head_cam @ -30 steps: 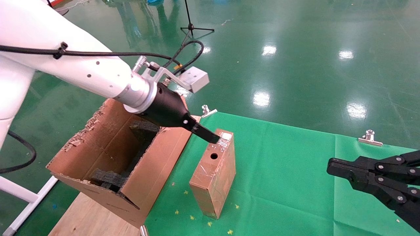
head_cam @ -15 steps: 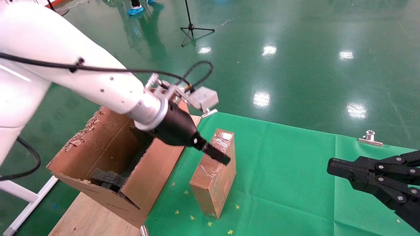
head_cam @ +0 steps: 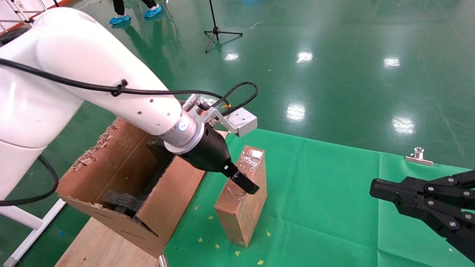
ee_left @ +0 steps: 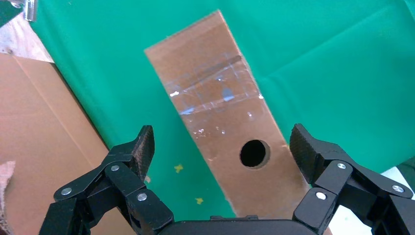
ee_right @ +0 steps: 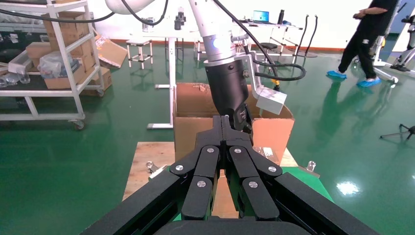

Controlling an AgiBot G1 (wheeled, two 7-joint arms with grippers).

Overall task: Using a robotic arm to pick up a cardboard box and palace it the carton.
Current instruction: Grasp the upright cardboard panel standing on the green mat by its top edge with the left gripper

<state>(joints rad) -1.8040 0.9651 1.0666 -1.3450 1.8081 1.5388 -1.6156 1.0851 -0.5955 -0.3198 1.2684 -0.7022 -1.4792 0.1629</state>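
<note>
The small tape-wrapped cardboard box (head_cam: 243, 213) stands on its narrow side on the green cloth, with a round hole in its top face (ee_left: 215, 98). The white robotic arm (head_cam: 111, 92) reaches over it from the left. My left gripper (head_cam: 248, 186) hangs just above the box top, open, one finger on each side of the box (ee_left: 222, 142), touching nothing. The large torn carton (head_cam: 174, 200) sits open directly to the left of the box, seen also in the right wrist view (ee_right: 191, 132). My right gripper (head_cam: 374, 186) is parked at the right, shut and empty (ee_right: 225, 120).
Black foam blocks (head_cam: 122, 202) lie inside the carton. The green cloth (head_cam: 326, 207) is held by metal clips (head_cam: 418, 155) on a wooden table (head_cam: 96, 244). A tripod stand (head_cam: 219, 31) and a person (ee_right: 364, 41) are on the green floor behind.
My left arm has come forward and down, sliding the gripper from the box's far top end to its middle, over the hole. The box, the carton and the right gripper have stayed put.
</note>
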